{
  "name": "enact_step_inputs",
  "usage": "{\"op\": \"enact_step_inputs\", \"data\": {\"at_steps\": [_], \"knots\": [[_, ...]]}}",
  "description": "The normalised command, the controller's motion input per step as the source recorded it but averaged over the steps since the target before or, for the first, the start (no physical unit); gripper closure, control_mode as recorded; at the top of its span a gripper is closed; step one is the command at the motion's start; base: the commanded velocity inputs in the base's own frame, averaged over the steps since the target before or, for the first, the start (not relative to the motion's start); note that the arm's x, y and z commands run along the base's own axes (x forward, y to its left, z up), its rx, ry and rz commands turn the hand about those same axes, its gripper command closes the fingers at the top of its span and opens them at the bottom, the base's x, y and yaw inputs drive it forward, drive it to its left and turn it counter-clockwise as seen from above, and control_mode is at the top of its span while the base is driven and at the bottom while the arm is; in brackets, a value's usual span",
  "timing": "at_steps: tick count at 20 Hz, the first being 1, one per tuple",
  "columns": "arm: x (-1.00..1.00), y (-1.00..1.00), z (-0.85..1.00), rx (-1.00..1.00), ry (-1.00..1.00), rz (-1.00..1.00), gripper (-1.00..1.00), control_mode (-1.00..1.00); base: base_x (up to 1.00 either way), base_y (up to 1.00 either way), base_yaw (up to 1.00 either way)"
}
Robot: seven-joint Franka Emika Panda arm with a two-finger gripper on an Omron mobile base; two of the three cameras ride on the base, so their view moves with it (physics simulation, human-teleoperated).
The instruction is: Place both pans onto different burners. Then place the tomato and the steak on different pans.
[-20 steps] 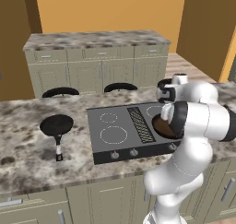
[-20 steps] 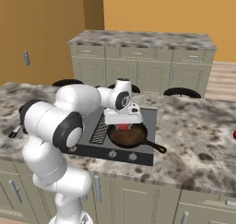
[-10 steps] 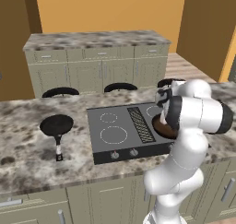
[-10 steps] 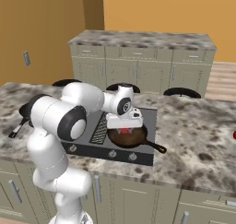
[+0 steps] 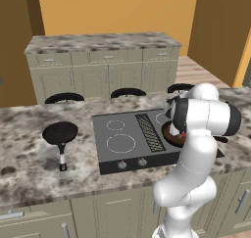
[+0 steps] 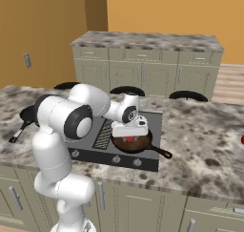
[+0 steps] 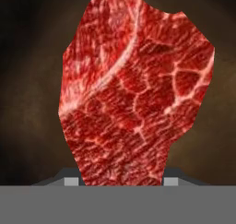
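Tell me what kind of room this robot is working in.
A rendered home kitchen, by the look of it: a flat dark cooktop set into a granite counter, frying pans out on it, and cabinets along the back wall.

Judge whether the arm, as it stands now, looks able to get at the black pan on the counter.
Probably not at once: the jaws hold the steak over the brown pan on the cooktop, and the black pan lies to the left of the cooktop, unobstructed.

Two base views look forward and down from behind the arm, left and right, sharing the cooktop (image 5: pixel 128 140). The hand view looks close onto the steak (image 7: pixel 136 89).
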Motion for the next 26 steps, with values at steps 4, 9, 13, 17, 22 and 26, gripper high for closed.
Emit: {"op": "enact_step_inputs", "data": {"at_steps": [4, 9, 13, 17, 22, 26], "knots": [[0.01, -0.03, -0.19, 0.02, 0.0, 0.04, 1.0, -1.0, 0.0, 0.0, 0.0], [0.0, 0.0, -0.04, 0.0, 0.0, 0.01, 1.0, -1.0, 0.0, 0.0, 0.0], [0.0, 0.0, 0.0, 0.0, 0.0, 0.0, -1.0, -1.0, 0.0, 0.0, 0.0], [0.0, 0.0, 0.0, 0.0, 0.0, 0.0, -1.0, -1.0, 0.0, 0.0, 0.0], [0.0, 0.0, 0.0, 0.0, 0.0, 0.0, -1.0, -1.0, 0.0, 0.0, 0.0], [-0.01, 0.06, 0.11, 0.0, -0.02, -0.01, -1.0, -1.0, 0.0, 0.0, 0.0]]}}
